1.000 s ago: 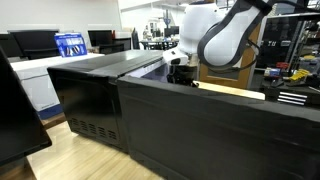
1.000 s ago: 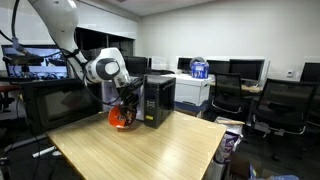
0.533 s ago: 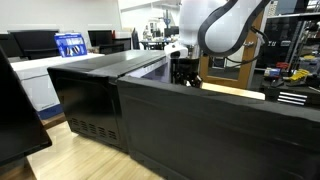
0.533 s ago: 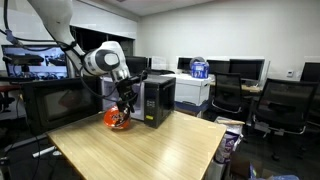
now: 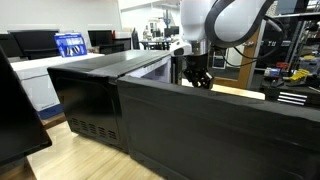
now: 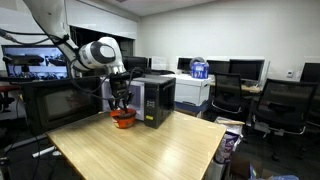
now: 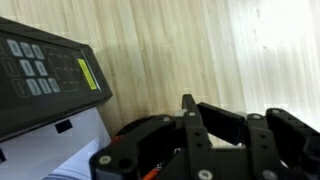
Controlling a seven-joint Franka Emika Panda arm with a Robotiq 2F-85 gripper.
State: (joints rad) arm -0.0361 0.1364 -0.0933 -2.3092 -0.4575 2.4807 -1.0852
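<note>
In an exterior view my gripper points straight down over an orange-red bowl on the wooden table, fingertips at the bowl's rim. The bowl sits just left of a black microwave-like box. In the wrist view my gripper shows its black fingers pressed together against bare wood, with nothing visible between them. I cannot tell whether they pinch the rim. The box's button panel lies to the left. From the low exterior view only the gripper shows; the bowl is hidden.
Large black boxes fill the foreground of the low exterior view and hide most of the table. Office chairs and desks with monitors stand beyond the table. A blue item sits on a far desk.
The jaws have closed. The wrist has swung from a tilt to upright and shifted a little away from the black box. The bowl, seen tilted before, now looks level.
</note>
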